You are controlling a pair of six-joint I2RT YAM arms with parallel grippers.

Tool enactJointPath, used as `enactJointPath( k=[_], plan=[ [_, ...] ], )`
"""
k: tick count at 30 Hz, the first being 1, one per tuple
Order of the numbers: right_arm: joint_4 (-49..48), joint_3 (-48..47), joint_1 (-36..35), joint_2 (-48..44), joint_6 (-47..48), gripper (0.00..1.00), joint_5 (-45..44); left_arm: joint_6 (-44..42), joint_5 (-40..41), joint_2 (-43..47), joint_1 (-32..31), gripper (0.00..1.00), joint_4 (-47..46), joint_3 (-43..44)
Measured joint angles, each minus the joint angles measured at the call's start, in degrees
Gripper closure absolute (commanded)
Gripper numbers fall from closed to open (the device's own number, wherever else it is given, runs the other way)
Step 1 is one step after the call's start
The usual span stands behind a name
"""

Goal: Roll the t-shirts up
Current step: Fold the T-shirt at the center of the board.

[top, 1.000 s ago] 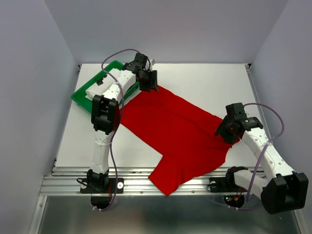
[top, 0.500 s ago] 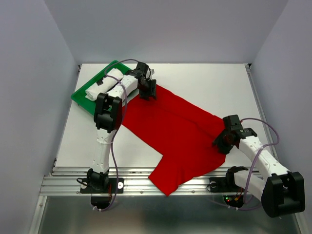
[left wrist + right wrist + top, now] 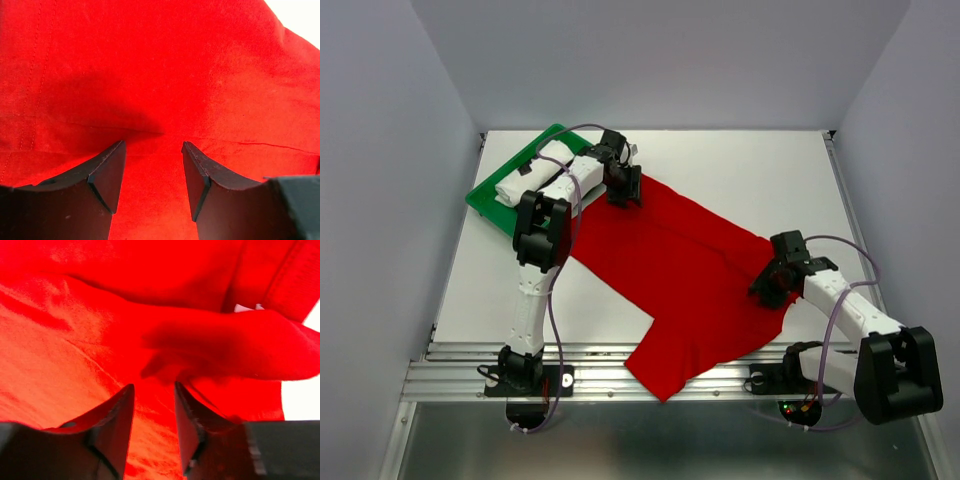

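Observation:
A bright red t-shirt (image 3: pixel 670 270) lies spread flat across the table, and one corner hangs over the near edge. My left gripper (image 3: pixel 625 190) is down at its far left corner beside the tray. In the left wrist view that gripper (image 3: pixel 152 150) is open, with flat red cloth (image 3: pixel 150 75) under the gap. My right gripper (image 3: pixel 765 285) is at the shirt's right edge. In the right wrist view its jaws (image 3: pixel 154 390) stand a little apart, open over the cloth, just short of a raised red fold (image 3: pixel 225 345). A rolled white t-shirt (image 3: pixel 520 182) lies in the tray.
A green tray (image 3: pixel 482 203) stands at the far left of the white table (image 3: pixel 760 170), partly under my left arm. The metal rail (image 3: pixel 460 375) runs along the near edge, and grey walls close in on three sides.
My right gripper has moved left and nearer onto the shirt's right edge, and its jaws have narrowed. The left gripper came down and shifted slightly nearer.

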State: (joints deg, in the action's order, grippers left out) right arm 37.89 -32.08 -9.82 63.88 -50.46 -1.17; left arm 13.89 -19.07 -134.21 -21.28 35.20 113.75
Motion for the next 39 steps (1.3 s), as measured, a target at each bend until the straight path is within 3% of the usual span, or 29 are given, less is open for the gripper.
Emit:
enactJointPath(
  k=[7,16,30,39],
  plan=[
    [-1.9,0.0,0.0,1.4,0.5,0.70,0.0,0.1,-0.2,0.0,0.0,0.41,-0.2,-0.1],
    [-2.5,0.0,0.0,2.6,1.0,0.99,-0.3,0.1,-0.4,0.0,0.0,0.41,-0.3,-0.6],
    [-0.5,-3.6,-1.7,1.0,6.3,0.99,1.7,0.1,-0.9,0.0,0.0,0.41,-0.3,-0.6],
    [0.8,-9.3,-11.1,2.4,7.1,0.99,4.7,0.1,-1.3,-0.3,0.0,0.41,-0.5,-0.6]
  ],
)
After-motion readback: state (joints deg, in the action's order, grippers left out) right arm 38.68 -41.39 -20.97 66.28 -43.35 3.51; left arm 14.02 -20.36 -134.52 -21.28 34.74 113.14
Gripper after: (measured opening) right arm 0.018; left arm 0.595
